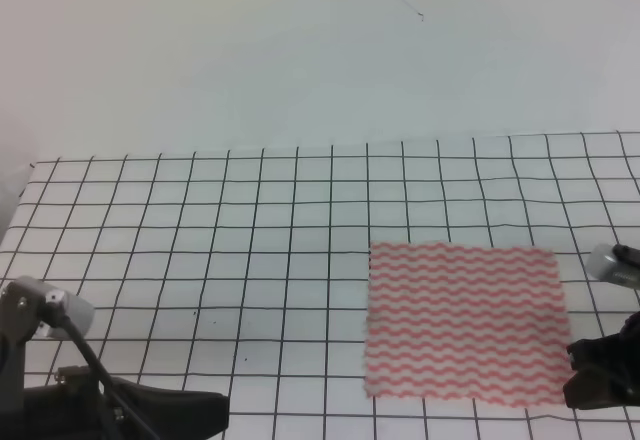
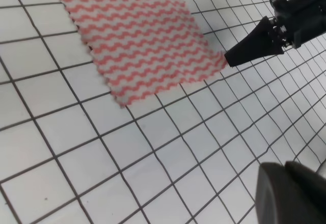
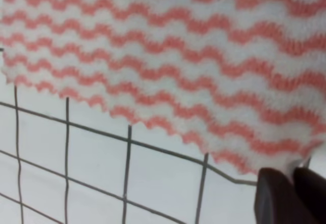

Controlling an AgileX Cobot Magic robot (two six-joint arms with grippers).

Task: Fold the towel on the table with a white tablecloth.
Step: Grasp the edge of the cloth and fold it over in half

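From the high view, I see the towel flat on the white tablecloth, at about 4 o'clock. My right gripper touches its near-right corner; my left gripper sits well apart at 7 o'clock, state unclear.

Left wrist: right fingers look pressed together at that corner.

Right wrist: thin, limp, light cloth; I'd pinch corners, since edges will sag.
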